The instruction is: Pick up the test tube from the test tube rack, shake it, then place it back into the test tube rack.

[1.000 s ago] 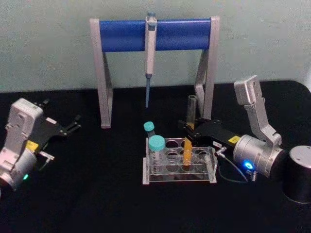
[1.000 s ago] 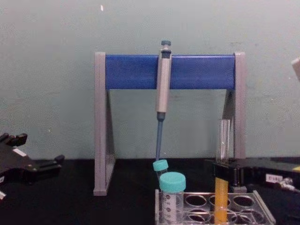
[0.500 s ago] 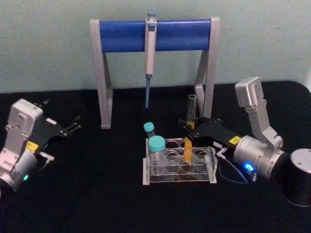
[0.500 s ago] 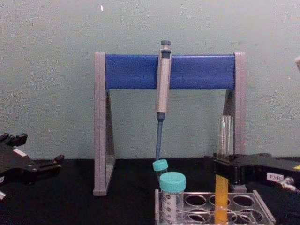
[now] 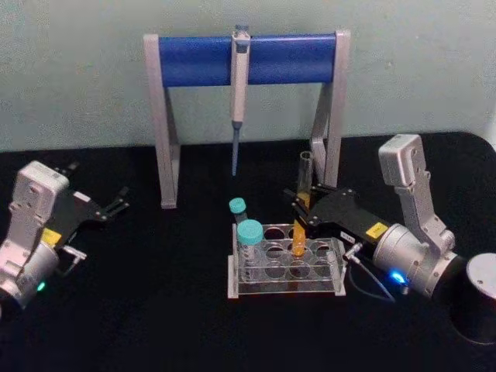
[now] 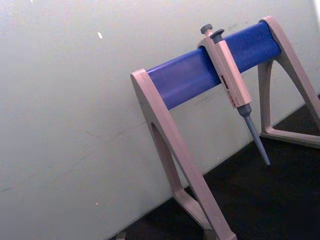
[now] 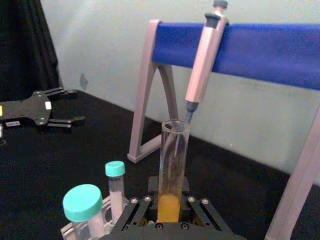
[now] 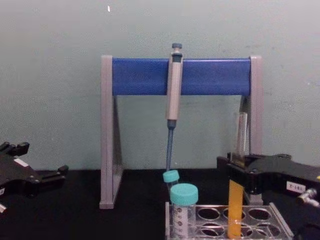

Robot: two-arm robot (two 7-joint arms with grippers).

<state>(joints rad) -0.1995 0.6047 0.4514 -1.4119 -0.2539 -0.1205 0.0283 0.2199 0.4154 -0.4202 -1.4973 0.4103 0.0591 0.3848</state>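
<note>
- The tall, thin clear glass test tube (image 5: pixel 303 186), its lower half orange-yellow liquid, stands upright with its bottom in a hole of the low clear plastic test tube rack (image 5: pixel 338 267).
- The right gripper (image 5: pixel 302 209) has its fingers clamped on the tube at mid-height.
- The left gripper (image 5: pixel 120 199) is well apart, at the left of the black tabletop (image 5: pixel 170 310), with its fingers spread.

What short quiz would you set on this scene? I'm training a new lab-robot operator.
1. True or false: the right gripper is shut on the test tube.
2. What hangs from the blue-barred stand? A) a pipette B) a funnel C) a brush
3. Fill in: the left gripper, parked on the robot's left, has its fingers ___.
Key: 1 true; 2 A; 3 open.
</note>
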